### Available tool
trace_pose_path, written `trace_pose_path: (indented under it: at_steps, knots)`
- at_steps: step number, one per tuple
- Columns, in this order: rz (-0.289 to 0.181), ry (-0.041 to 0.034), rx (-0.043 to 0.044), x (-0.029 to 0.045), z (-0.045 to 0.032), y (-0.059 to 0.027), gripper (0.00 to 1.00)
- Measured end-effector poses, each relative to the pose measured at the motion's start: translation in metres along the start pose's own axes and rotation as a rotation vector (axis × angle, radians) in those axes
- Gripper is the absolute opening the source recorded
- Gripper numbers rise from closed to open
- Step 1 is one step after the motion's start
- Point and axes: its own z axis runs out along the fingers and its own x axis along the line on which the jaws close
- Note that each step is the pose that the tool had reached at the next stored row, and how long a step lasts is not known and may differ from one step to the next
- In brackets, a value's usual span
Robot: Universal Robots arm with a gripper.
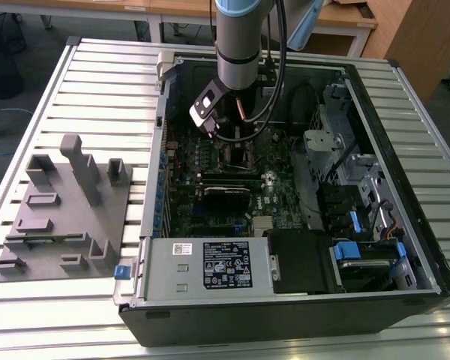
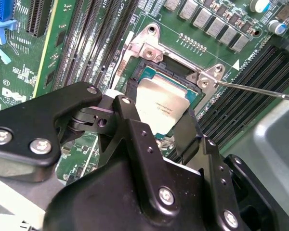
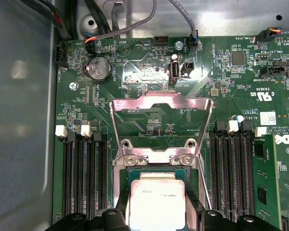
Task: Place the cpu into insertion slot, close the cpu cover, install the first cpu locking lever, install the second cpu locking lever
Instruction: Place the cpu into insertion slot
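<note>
hovering right at the mark: the cpu [image 3: 156,202] is down in the mouth of the slot [image 2: 178,68]. its lid is flat, square and dull silver, with a thin green rim showing along one edge. whether it is fully seated i can't tell. the gripper [image 2: 158,115] looks clamped on it, with chunky matt black fingers [image 2: 135,130] flanking two opposite edges and bolt heads glinting on the links.

so step one looks nearly done but not let go. the rest is all to do: the cover [image 3: 161,102] stands swung up on its hinges, a thin bright steel frame with a big square window and the board visible straight through it. one lever [image 2: 260,91], a slim polished rod, sticks out free to the side, hooked under nothing.

moving outward, the board [image 3: 149,72] is glossy green and busy with tiny parts. long black ribbed memory slots [image 3: 84,178] run along both sides of the socket. in the exterior view the arm reaches down into the open black case [image 1: 405,247], which lies on a ribbed metal table [image 1: 97,82], with a grey moulded fixture [image 1: 67,202] just beside it.
</note>
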Motion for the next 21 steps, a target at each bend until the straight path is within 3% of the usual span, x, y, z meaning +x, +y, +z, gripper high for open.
trace_pose_path:
  at_steps: [13,21]
  knots:
    - [0.000,-0.0010,-0.0004,0.0001,0.0008,-0.0001,0.54]
    - [0.000,-0.0011,-0.0006,0.0002,-0.0026,0.0003,0.54]
